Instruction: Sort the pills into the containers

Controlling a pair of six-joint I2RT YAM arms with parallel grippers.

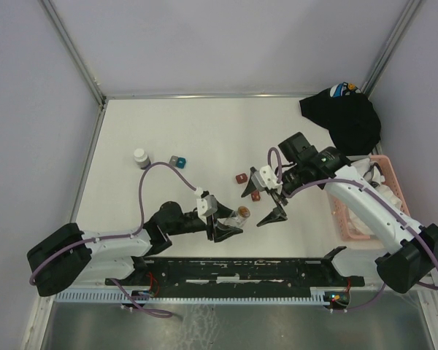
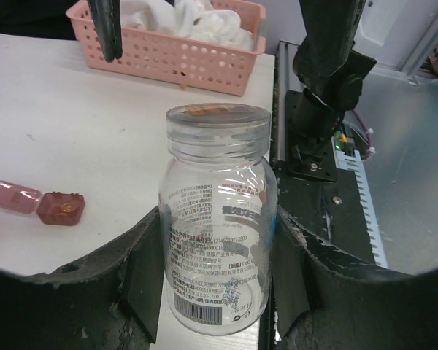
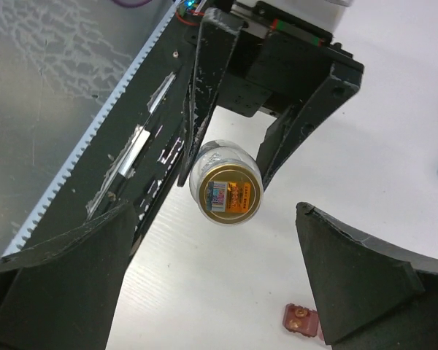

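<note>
My left gripper (image 1: 233, 223) is shut on the clear vial (image 1: 243, 214) with the yellowish-amber top and holds it by its body. In the left wrist view the vial (image 2: 217, 168) stands between the two pads (image 2: 142, 273). My right gripper (image 1: 257, 206) is open and empty, just right of the vial. In the right wrist view the vial's gold top (image 3: 226, 191) lies beyond my spread right gripper (image 3: 219, 292). A dark-red box (image 1: 257, 195) lies open beside it, also in the right wrist view (image 3: 301, 319) and the left wrist view (image 2: 60, 208). Another dark-red box (image 1: 241, 177) sits farther back.
A white bottle (image 1: 140, 157) and small grey and teal boxes (image 1: 177, 160) sit at the back left. A black cloth (image 1: 343, 117) lies at the back right. A pink slatted basket (image 1: 383, 166) holding white material stands at the right edge, also in the left wrist view (image 2: 168, 55).
</note>
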